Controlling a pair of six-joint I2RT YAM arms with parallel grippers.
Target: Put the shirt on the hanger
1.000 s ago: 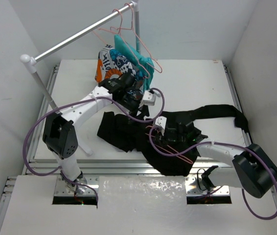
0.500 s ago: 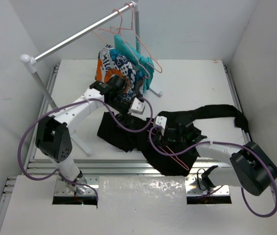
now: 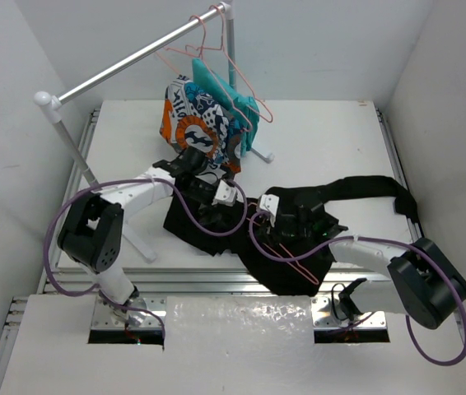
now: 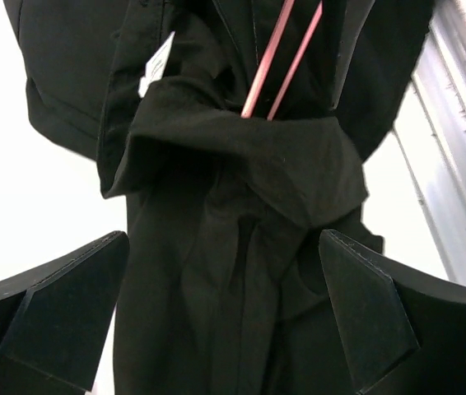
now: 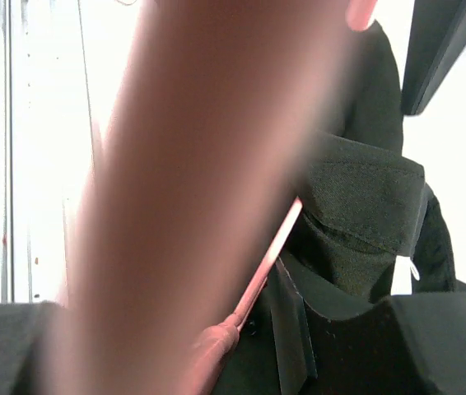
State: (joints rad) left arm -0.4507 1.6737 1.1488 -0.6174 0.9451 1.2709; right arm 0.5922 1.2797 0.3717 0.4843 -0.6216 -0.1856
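The black shirt (image 3: pixel 356 191) lies crumpled on the white table, right of centre. My left gripper (image 3: pixel 216 211) is open just above its bunched left part. In the left wrist view both fingers (image 4: pixel 68 304) stand wide apart with shirt folds (image 4: pixel 241 164) between them; the gripper (image 4: pixel 223 240) holds nothing. The white collar label (image 4: pixel 157 70) shows at the upper left. The pink wire hanger (image 3: pixel 297 262) lies partly inside the shirt, its wires (image 4: pixel 278 58) entering the fabric. My right gripper (image 3: pixel 286 224) is shut on the hanger (image 5: pixel 270 255), which blurs close across the right wrist view.
A clothes rack with a silver rail (image 3: pixel 134 62) stands at the back left; its slanted leg (image 3: pixel 138 239) crosses near the left arm. The orange, navy and white garment (image 3: pixel 192 123), the teal garment (image 3: pixel 225 95) and spare pink hangers (image 3: pixel 216 49) hang there. Metal rails (image 3: pixel 216 284) edge the table front.
My left gripper has moved from beside the patterned garment toward the near side and down onto the shirt's left part. The right gripper and hanger shifted only slightly.
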